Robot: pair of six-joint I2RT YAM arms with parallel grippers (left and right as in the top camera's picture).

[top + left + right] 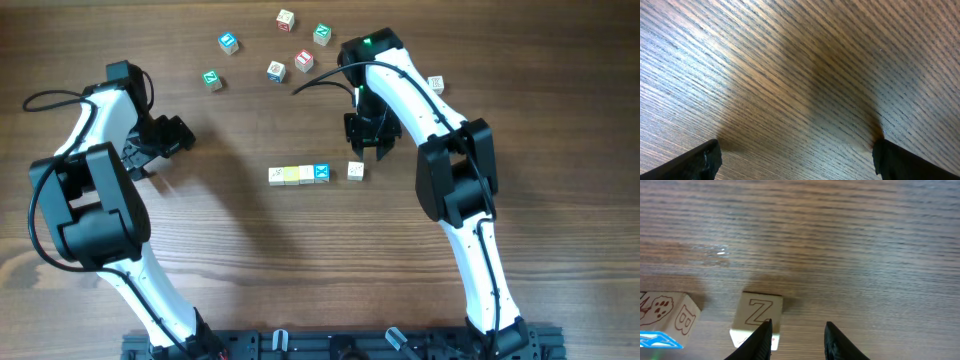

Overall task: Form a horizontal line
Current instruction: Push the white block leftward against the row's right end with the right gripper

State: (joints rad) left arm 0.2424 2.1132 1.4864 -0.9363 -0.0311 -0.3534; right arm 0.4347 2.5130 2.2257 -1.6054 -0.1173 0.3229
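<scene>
Wooden Z cube [758, 311] waits right of the row [299, 174], and the right gripper's [797, 330] parted, empty jaws, off-centre, could knock it askew.

Matt wooden letter cubes [291, 175], smooth grained wood table [250, 260]

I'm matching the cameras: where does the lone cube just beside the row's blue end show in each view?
Overhead: lone cube near centre, apart from the row.
Left wrist: not in it.
Right wrist: lone cube at the bottom, left of centre, Z side showing.
Shared landmark: blue-topped cube, bottom-left corner in the right wrist view.
</scene>
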